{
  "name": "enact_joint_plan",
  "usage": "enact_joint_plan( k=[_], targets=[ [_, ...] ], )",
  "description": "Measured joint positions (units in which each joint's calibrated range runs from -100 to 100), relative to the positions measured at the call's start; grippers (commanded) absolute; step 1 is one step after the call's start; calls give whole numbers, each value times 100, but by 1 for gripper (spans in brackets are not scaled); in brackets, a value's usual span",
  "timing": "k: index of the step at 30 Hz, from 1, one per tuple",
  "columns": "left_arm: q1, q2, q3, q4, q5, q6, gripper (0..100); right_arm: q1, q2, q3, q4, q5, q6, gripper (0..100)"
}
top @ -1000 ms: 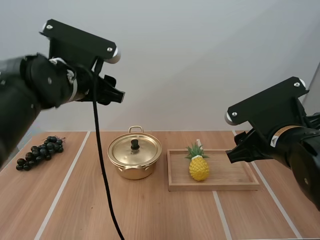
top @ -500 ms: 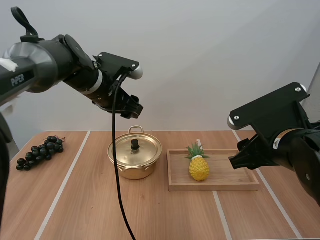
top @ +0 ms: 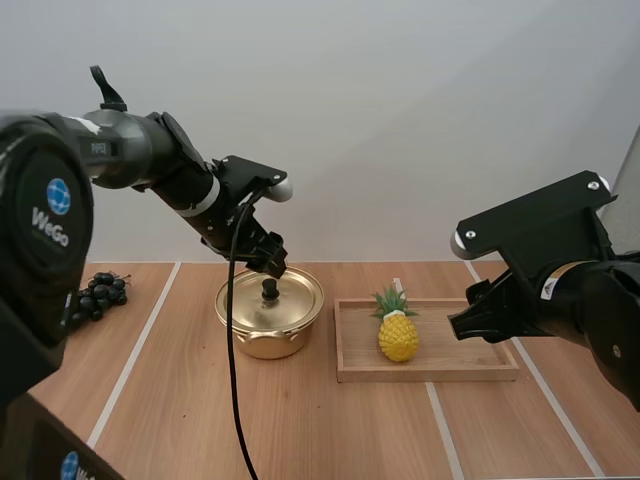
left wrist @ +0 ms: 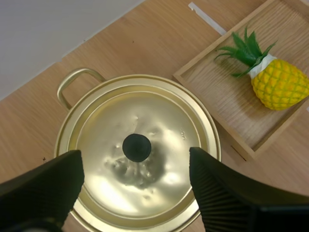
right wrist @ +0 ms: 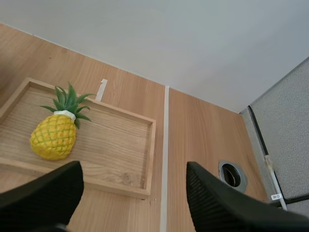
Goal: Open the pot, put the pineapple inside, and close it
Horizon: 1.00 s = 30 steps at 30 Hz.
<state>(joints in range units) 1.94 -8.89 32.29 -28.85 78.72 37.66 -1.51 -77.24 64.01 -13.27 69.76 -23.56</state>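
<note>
A gold pot (top: 270, 318) with its lid on and a black knob (top: 270, 288) stands at mid-table. My left gripper (top: 275, 266) hovers just above the knob. In the left wrist view this gripper (left wrist: 135, 154) is open, its fingers on either side of the knob (left wrist: 136, 147), not touching the lid (left wrist: 145, 121). A yellow pineapple (top: 398, 332) lies on the wooden tray (top: 460, 372) to the right of the pot. My right gripper (top: 462, 315) hangs open above the tray's right end. It (right wrist: 134, 167) holds nothing, with the pineapple (right wrist: 54, 135) off to one side.
A bunch of dark grapes (top: 100, 292) lies at the table's far left. The tray (right wrist: 120, 145) sits beside a white tape line, and a round cable hole (right wrist: 231, 175) is in the table beyond it. The pot's handles point to the back and front of the table.
My left arm has swung right and down from high over the table's left to just above the pot lid. The right arm has barely moved.
</note>
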Motion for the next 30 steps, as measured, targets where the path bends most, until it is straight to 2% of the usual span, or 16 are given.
enact_joint_plan(
  k=[6,13,20,30],
  targets=[
    [0,443,-213,-326,-19,179,100,-5,0,0,10,124,0,100],
    [0,650,-388,-405,-214,198,100,-105,0,0,90,124,0,100],
    [0,1305,-653,-404,4,258,100,-180,0,0,178,164,0,100],
    [0,1516,-666,-140,458,288,100,-180,116,0,178,184,0,100]
  ],
)
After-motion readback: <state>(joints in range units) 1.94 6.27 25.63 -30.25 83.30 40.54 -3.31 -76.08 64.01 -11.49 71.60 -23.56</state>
